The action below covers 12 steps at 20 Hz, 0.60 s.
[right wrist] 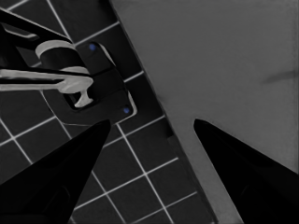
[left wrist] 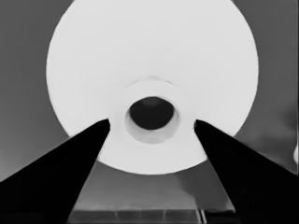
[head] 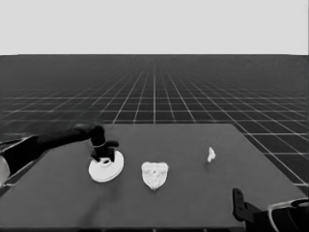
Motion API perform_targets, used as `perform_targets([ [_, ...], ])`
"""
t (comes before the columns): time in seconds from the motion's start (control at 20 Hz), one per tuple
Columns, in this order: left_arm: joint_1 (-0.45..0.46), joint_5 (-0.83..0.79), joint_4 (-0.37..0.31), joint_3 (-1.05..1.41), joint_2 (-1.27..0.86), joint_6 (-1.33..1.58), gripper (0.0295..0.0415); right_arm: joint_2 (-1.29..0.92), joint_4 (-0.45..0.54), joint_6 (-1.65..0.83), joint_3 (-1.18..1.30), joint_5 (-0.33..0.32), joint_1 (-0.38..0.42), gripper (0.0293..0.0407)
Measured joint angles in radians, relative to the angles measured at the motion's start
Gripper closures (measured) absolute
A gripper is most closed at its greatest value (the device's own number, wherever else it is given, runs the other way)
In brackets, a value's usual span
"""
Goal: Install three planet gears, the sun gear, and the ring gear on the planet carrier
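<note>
Dark table (head: 193, 193): left gripper (head: 103, 155) sits over larger round part (head: 106, 166), fingers spread either side of its raised hub, nothing held. Smaller round part (head: 154, 174) w/ gears lies just beside; thin white piece (head: 211, 154) well apart. Looks like ring-gear step; next needs fingers closing on hub, then lift; right gripper (right wrist: 152, 123) parked at table corner, apart and empty.

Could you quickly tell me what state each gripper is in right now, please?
Left gripper: open, fingers spread either side of the larger round part's raised hub, nothing held.
Right gripper: open and empty, parked at the table's near right corner.
</note>
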Motion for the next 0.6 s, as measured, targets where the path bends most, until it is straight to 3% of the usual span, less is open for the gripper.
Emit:
perform_targets([
  [0.3,0.018,-0.017,0.01,-0.026,0.012,0.01,0.0326,0.0,0.0,0.0,0.0,0.0,0.0,0.0315],
  [0.35,0.018,-0.017,0.011,-0.027,0.012,0.01,0.0361,0.0,0.0,0.0,0.0,0.0,0.0,0.0315],
  [0.6,0.018,-0.017,0.011,-0.027,0.012,0.011,0.0362,0.0,0.0,0.0,0.0,0.0,0.0,0.0315],
])
